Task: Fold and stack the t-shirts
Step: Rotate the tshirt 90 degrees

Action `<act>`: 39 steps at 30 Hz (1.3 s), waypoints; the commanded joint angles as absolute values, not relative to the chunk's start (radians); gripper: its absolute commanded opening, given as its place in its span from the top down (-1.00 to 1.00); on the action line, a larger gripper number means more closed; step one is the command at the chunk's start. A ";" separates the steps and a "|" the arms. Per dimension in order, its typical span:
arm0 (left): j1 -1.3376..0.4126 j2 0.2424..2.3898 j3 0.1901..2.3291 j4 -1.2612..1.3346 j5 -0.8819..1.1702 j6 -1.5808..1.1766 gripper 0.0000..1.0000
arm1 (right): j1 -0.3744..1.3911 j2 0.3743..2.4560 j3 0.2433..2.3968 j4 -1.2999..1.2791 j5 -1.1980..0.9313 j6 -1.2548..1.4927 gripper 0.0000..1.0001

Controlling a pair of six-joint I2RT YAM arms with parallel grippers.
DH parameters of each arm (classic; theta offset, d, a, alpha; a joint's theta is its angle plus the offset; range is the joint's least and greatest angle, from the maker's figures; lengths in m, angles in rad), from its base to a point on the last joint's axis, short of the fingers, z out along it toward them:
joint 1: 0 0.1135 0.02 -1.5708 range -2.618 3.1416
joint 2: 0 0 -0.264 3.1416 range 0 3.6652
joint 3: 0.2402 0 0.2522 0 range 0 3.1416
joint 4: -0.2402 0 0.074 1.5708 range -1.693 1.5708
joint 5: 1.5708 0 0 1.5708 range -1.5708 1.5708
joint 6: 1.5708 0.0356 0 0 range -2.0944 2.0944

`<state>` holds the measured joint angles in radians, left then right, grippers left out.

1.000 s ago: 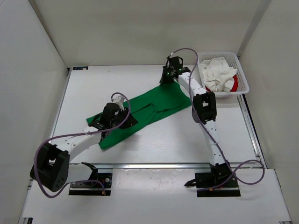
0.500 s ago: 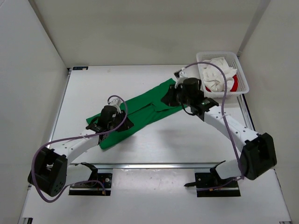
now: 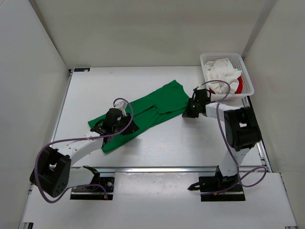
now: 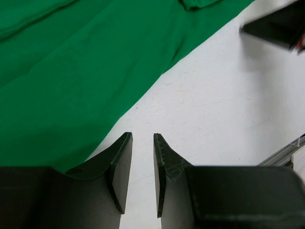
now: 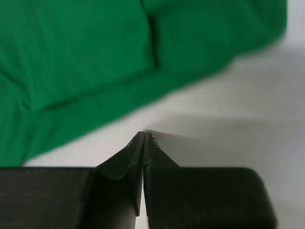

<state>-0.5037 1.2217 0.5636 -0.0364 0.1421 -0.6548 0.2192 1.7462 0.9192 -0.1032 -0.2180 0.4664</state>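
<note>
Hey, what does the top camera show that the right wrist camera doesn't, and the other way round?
Only the top view shows the basket with the white t-shirt and red t-shirt inside. Only the right wrist view shows that the right gripper is shut on nothing, just off the cloth's edge. Both show the green t-shirt lying on the white table.

The green shirt (image 3: 155,106) is spread flat across the middle of the top view, running as a long diagonal band from lower left to upper right, with a folded layer seen along its upper-right part. The white shirt (image 3: 222,76) is crumpled in the basket (image 3: 228,55) at upper right. The red shirt (image 3: 239,85) is glimpsed beneath it.
</note>
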 commanded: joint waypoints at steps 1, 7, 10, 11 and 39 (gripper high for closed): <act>-0.503 1.239 0.594 -0.021 0.164 -0.647 0.29 | 0.192 1.911 1.082 -0.101 -0.213 0.468 0.99; -0.509 1.243 0.620 -0.041 0.167 -0.647 0.28 | 0.207 2.260 1.692 -0.308 -0.244 0.428 1.00; -0.523 1.227 0.630 -0.058 0.158 -0.650 0.27 | 0.221 2.371 2.034 -0.545 -0.213 0.378 1.00; -0.525 1.230 0.632 -0.055 0.160 -0.655 0.30 | 0.236 2.373 2.112 -0.579 -0.201 0.356 1.00; -0.328 1.046 0.632 -0.193 0.141 -0.575 0.25 | 0.804 1.973 0.977 0.331 -0.253 0.876 0.33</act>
<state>-0.3229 1.0672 0.6071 -0.1814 0.1520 -0.5869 0.7822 1.8992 0.9375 0.3050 -0.2901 0.8204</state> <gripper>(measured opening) 0.378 0.351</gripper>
